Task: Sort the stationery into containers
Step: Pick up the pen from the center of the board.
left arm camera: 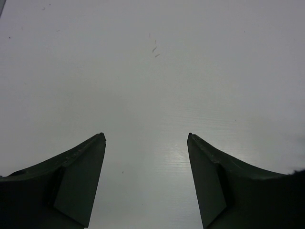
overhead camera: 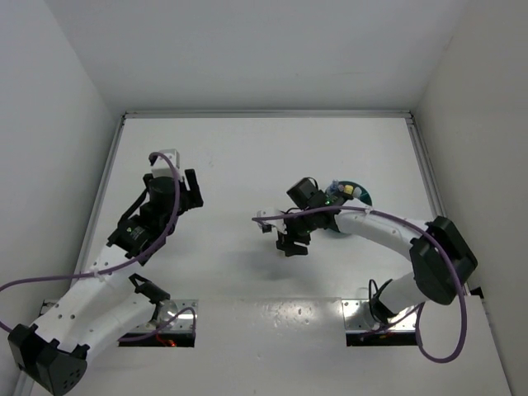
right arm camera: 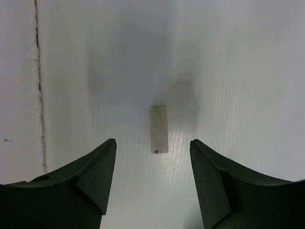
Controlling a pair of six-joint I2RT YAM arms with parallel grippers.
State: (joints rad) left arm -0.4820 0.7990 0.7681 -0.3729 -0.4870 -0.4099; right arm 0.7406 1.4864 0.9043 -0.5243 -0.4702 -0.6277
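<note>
White walls close in the white tabletop [overhead camera: 247, 148] on three sides, and both arms reach over it from their bases at the near edge. At the left, the left arm rises from the near-left corner and bends inward, so the left gripper [left arm camera: 146, 135] hangs over the left half of the table with its jaws spread wide; only bare white surface shows between them. The right arm folds at its elbow by the right edge and stretches leftward to about the table's centre, a purple cable [overhead camera: 363, 216] running along it. The right gripper [overhead camera: 290, 246] points down there, released and holding nothing. Its wrist view shows a small off-white block [right arm camera: 158, 129] lying flat on the table just beyond the parted fingers [right arm camera: 90, 176], in line with the gap and touching neither. A dark seam [right arm camera: 39, 95] runs past on the left. The teal cup [overhead camera: 360, 195] stands toward the right edge in the far half, partly hidden behind the right wrist, with pale yellowish items showing inside it.
</note>
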